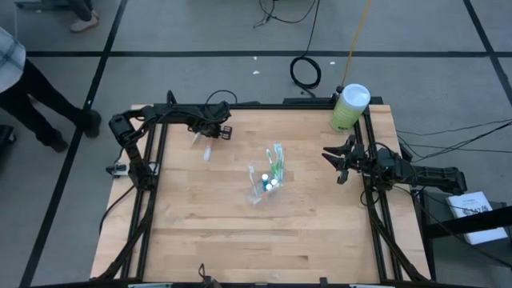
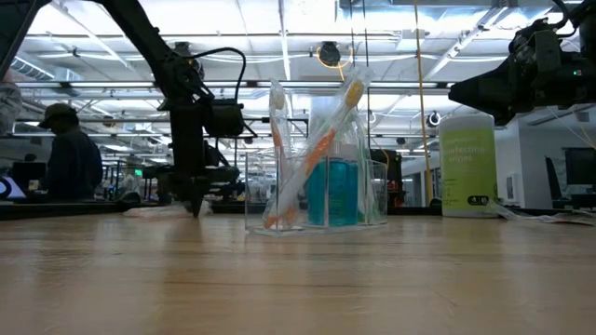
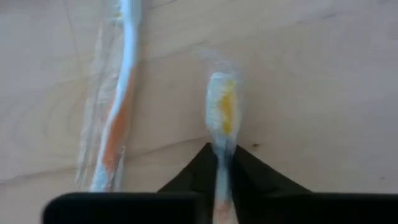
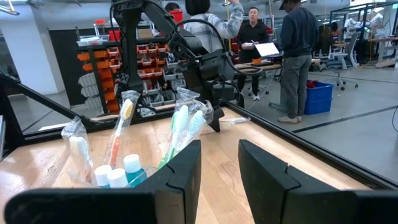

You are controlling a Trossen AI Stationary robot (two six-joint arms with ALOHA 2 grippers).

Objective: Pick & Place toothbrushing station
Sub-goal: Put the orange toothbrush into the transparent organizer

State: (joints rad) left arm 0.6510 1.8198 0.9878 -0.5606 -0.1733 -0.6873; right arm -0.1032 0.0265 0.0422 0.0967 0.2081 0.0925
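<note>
1. The left gripper (image 1: 198, 138) is seen low over the far-left part of the wooden table (image 1: 200, 232). In its wrist view, the fingers are pinched on a wrapped toothbrush (image 3: 221, 118) with orange-yellow bristles; the handle end is cut off behind the fingers.
2. A 2nd wrapped toothbrush (image 3: 118, 106), orange and white, lies on the wood just beside the held one. Both of its ends run out of the wrist view. From above it shows only as a pale sliver (image 1: 206, 153).
3. The clear plastic holder (image 2: 317, 191) stands upright near the table's middle, well apart from both grippers. In it, wrapped toothbrushes lean, and a green-white toothbrush (image 1: 278, 162) is noted from above.
4. Small blue bottles with white caps (image 4: 115, 172) stand in the holder; the count cannot be fixed, since wrapping and fingers hide part of them.
5. The right gripper (image 1: 336, 164) hangs above the table's right edge, fingers spread, nothing between them.
6. A pale-green canister (image 1: 349, 108) with a white lid stands at the far-right corner.
7. People (image 4: 297, 56) are seen in the room behind.
</note>
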